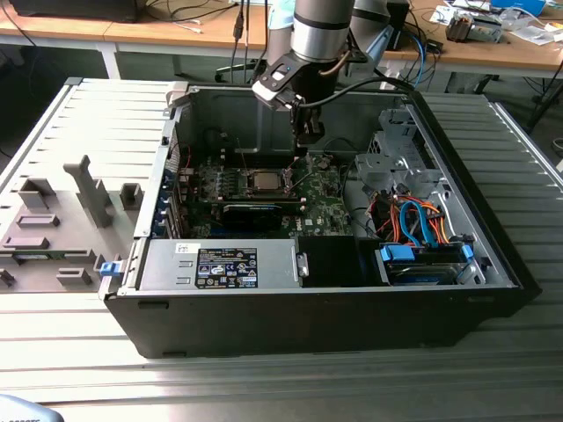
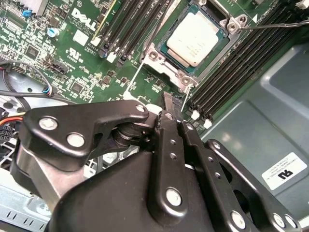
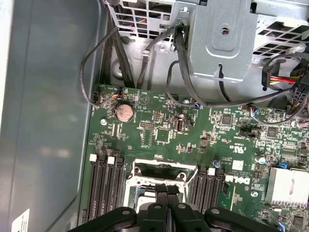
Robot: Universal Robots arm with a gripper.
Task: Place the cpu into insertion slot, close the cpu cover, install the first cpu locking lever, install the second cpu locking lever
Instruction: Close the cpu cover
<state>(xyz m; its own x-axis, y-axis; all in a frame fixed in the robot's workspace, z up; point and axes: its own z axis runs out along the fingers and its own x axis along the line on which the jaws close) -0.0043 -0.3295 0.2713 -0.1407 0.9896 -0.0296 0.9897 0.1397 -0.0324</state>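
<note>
Open tower computer case (image 1: pixel 290 325), laid on its side on a ribbed metal table (image 1: pixel 264 387); green motherboard (image 1: pixel 330 211) on its floor. Cpu (image 2: pixel 195 31), flat silvery top upward: seated in the socket, near the board's middle in the exterior view. Cpu cover (image 2: pixel 160 63), silver-grey frame: stands open, tilted up from the socket, the cpu uncovered. Thin wire lever (image 2: pixel 136 76), slanting away from one socket corner; latched or loose, cannot tell. Black memory slots (image 2: pixel 231 72), flanking the socket on two sides. Gripper (image 1: pixel 308 141), black: hangs low over the board just beside the socket; clenched, fingertips (image 3: pixel 160 190) pressed together with nothing between them. Coin cell (image 3: pixel 124 112) and grey drive cage (image 3: pixel 222 43) beyond the socket. Orange and blue cables (image 1: pixel 422 220) toward the exterior view's right end of the case. Grey fixture tray (image 1: pixel 53 220) outside the case, on the exterior view's left.
</note>
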